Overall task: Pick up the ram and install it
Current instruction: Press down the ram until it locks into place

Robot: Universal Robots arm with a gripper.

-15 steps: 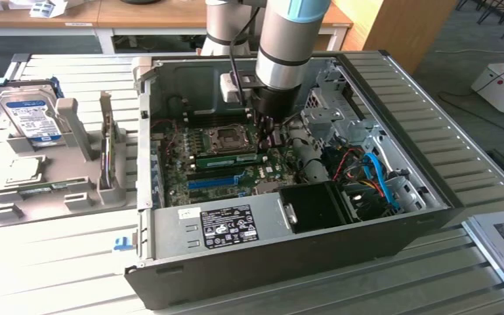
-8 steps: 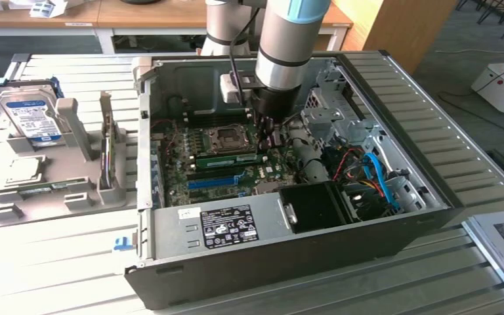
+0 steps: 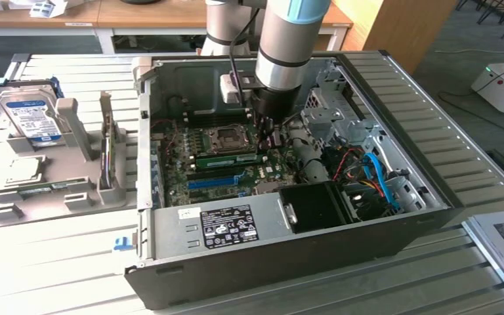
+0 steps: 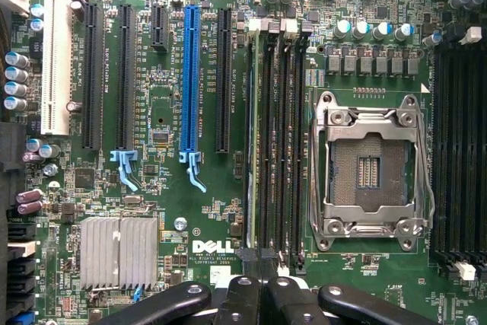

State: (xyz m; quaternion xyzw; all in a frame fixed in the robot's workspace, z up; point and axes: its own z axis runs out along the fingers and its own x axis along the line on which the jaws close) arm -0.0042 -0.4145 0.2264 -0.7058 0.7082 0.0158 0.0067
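Ext. view: arm is reaching into the open PC case (image 3: 427, 197), gripper (image 3: 265, 134) hanging over the ram (image 3: 228, 158), which is lying seated in its slot beside the CPU socket (image 3: 230, 136). Wrist view: ram (image 4: 252, 142) is sitting edge-on; fingers (image 4: 242, 298) pressed together, holding nothing.

arm (image 3: 283, 39) is pointing pretty much straight down, wrist vertical, gripper (image 4: 259, 264) hanging low with its black fingers (image 4: 242, 298) squeezed close together.
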